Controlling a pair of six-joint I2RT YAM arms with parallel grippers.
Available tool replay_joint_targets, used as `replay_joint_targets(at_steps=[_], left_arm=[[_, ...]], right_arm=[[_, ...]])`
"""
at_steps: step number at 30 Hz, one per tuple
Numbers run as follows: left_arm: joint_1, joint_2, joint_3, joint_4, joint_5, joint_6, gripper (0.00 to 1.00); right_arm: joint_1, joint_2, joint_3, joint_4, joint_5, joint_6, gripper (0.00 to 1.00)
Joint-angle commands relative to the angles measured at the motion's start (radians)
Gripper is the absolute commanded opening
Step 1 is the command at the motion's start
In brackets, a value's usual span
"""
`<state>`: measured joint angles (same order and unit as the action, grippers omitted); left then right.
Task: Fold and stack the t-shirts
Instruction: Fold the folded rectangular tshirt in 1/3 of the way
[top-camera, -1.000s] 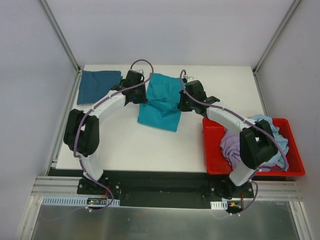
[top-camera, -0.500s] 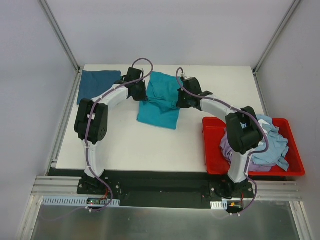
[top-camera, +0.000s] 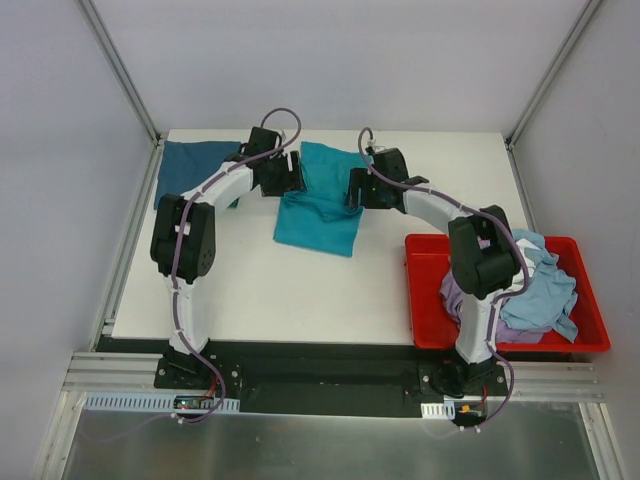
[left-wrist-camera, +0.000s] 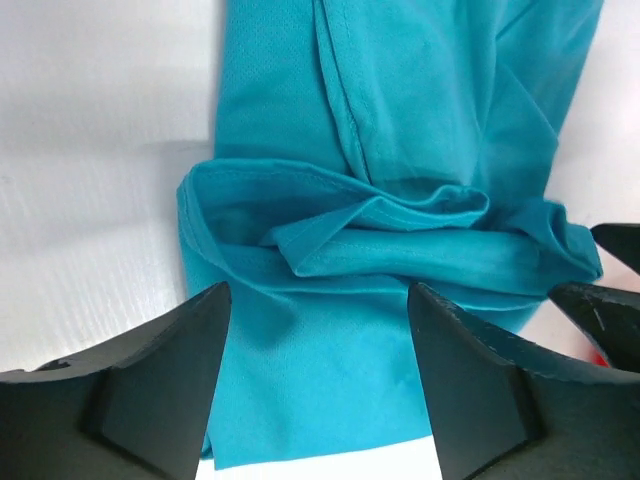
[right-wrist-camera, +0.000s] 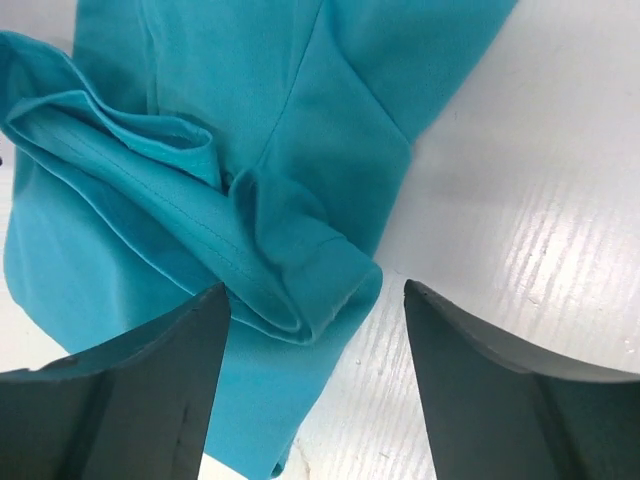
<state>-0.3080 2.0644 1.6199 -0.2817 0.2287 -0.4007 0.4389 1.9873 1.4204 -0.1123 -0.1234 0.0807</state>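
Note:
A teal t-shirt (top-camera: 318, 210) lies partly folded at the table's far middle, with a bunched ridge of cloth across it (left-wrist-camera: 400, 235) (right-wrist-camera: 180, 200). My left gripper (top-camera: 293, 180) stands open over the shirt's left edge, with its fingers apart above bunched teal cloth (left-wrist-camera: 320, 340). My right gripper (top-camera: 354, 190) is open at the shirt's right edge, straddling the rolled fold (right-wrist-camera: 315, 320) without pinching it. A dark blue folded t-shirt (top-camera: 195, 168) rests at the far left corner.
A red bin (top-camera: 425, 330) at the near right holds a light blue shirt (top-camera: 548, 285) and a lilac one (top-camera: 462, 292). Both arms arch over the table's middle. Metal frame posts rise at the far corners.
Both grippers were shut on the teal shirt's edges and now stand open, having let it go. The arms carried the cloth toward the far side, leaving a ridge.

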Motion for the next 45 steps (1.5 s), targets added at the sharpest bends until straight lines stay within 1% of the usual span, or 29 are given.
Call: replay_joint_targets(at_steps=[1, 2, 3, 5, 8, 9, 12, 13, 14, 18, 21, 26, 29, 31, 33, 35, 37, 39, 42, 45], left_arm=[[0.01, -0.166, -0.02, -0.005, 0.047, -0.006, 0.85], [0.01, -0.206, -0.055, -0.005, 0.043, -0.012, 0.97], [0.009, -0.246, -0.107, -0.005, 0.035, -0.018, 0.99], [0.01, -0.317, -0.19, -0.002, 0.014, -0.033, 0.99], [0.01, -0.427, -0.323, -0.001, -0.031, -0.07, 0.99], [0.01, -0.459, -0.374, 0.001, -0.043, -0.079, 0.99], [0.01, -0.562, -0.506, 0.007, -0.077, -0.122, 0.99], [0.01, -0.593, -0.544, 0.009, -0.087, -0.133, 0.99], [0.01, -0.618, -0.581, 0.01, -0.098, -0.144, 0.99], [0.01, -0.723, -0.698, 0.012, -0.176, -0.17, 0.99], [0.01, -0.765, -0.733, 0.015, -0.203, -0.168, 0.99], [0.01, -0.768, -0.744, 0.015, -0.223, -0.165, 0.99], [0.012, -0.759, -0.741, 0.015, -0.223, -0.167, 0.99], [0.012, -0.75, -0.735, 0.015, -0.212, -0.168, 0.99], [0.012, -0.744, -0.732, 0.015, -0.201, -0.165, 0.99], [0.012, -0.737, -0.732, 0.015, -0.195, -0.164, 0.99], [0.012, -0.73, -0.73, 0.015, -0.192, -0.164, 0.99], [0.012, -0.711, -0.72, 0.015, -0.19, -0.17, 0.99], [0.012, -0.669, -0.687, 0.022, -0.164, -0.173, 0.99], [0.014, -0.597, -0.641, 0.035, -0.125, -0.187, 0.99]], right_arm=[[0.0, -0.146, -0.02, 0.026, -0.021, -0.01, 0.76], [0.001, -0.177, -0.049, 0.028, -0.021, -0.009, 0.8], [0.006, -0.2, -0.072, 0.028, -0.022, -0.007, 0.84], [0.02, -0.246, -0.126, 0.033, -0.038, -0.007, 0.9], [0.064, -0.285, -0.17, 0.036, -0.111, -0.036, 0.91], [0.087, -0.285, -0.175, 0.036, -0.148, -0.041, 0.92], [0.145, -0.24, -0.15, 0.037, -0.22, -0.038, 1.0], [0.164, -0.219, -0.135, 0.037, -0.217, -0.033, 0.96], [0.176, -0.191, -0.112, 0.034, -0.213, -0.029, 0.96], [0.19, -0.067, 0.016, 0.022, -0.231, -0.009, 0.96], [0.184, 0.037, 0.132, -0.022, -0.187, -0.025, 0.96], [0.147, 0.214, 0.374, -0.134, -0.108, -0.073, 0.96], [0.11, 0.306, 0.532, -0.181, -0.05, -0.148, 0.96], [0.089, 0.346, 0.624, -0.207, -0.012, -0.191, 0.96], [0.074, 0.375, 0.725, -0.253, -0.007, -0.222, 0.96], [0.066, 0.363, 0.771, -0.288, -0.013, -0.251, 0.96], [0.067, 0.309, 0.732, -0.29, -0.015, -0.286, 0.96], [0.072, 0.23, 0.64, -0.271, -0.018, -0.312, 0.96], [0.08, 0.076, 0.416, -0.205, -0.029, -0.335, 0.96], [0.104, -0.1, 0.151, -0.138, -0.022, -0.338, 0.96]])
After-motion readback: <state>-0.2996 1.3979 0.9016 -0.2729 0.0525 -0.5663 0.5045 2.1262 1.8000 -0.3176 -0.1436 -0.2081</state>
